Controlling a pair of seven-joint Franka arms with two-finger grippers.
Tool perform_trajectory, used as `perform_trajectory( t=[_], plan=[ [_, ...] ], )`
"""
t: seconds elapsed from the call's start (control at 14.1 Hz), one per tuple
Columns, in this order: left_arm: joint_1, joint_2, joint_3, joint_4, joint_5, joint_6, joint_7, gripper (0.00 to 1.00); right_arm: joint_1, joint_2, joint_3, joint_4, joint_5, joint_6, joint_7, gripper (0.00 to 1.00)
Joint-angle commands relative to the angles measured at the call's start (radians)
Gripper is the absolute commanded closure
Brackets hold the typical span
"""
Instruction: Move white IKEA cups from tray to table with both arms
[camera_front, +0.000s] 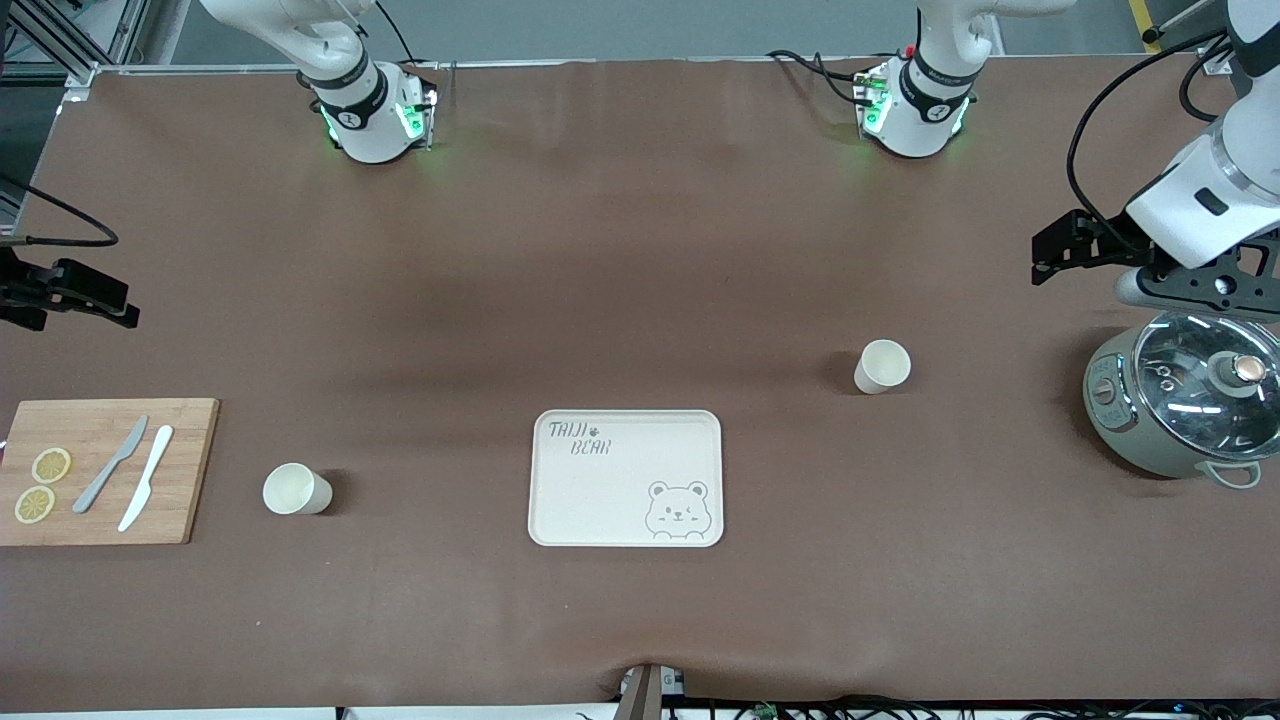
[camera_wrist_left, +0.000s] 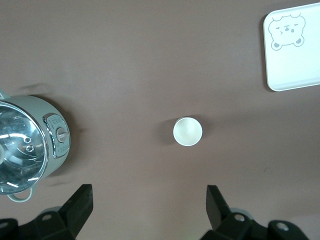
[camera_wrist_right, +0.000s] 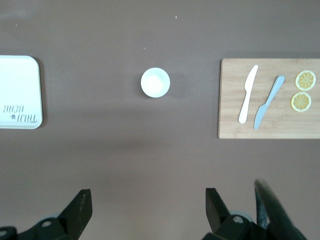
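The right gripper (camera_front: 70, 300) hangs over the table's edge at the right arm's end, jaws spread wide and holding nothing. Just nearer the front camera lies a wooden cutting board (camera_front: 190, 470), and beside it, toward the tray, one white cup (camera_front: 296, 489) stands upright on the table (camera_front: 620, 250). The tray (camera_front: 625, 478) sits bare in the middle. The second white cup (camera_front: 882, 366) stands toward the left arm's end, farther from the camera than the tray. The left gripper (camera_front: 1085, 250), likewise spread and empty, hovers beside a lidded pot (camera_front: 1185, 405). Each cup lies nearest its own arm, and both appear already off the tray, so the task looks complete.
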Motion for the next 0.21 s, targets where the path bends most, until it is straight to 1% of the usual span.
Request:
perform_trajectory(
  t=[0.0,0.14],
  plan=[
    [0.004,-0.001,-0.002,0.006,0.022,-0.002,0.012,0.00,-0.003,-0.104,0.010,-0.163,-0.016,0.082,0.004,0.00],
    [0.004,-0.001,-0.002,0.006,0.022,-0.002,0.012,0.00,-0.001,-0.104,0.010,-0.167,-0.016,0.079,0.004,0.00]
  ],
)
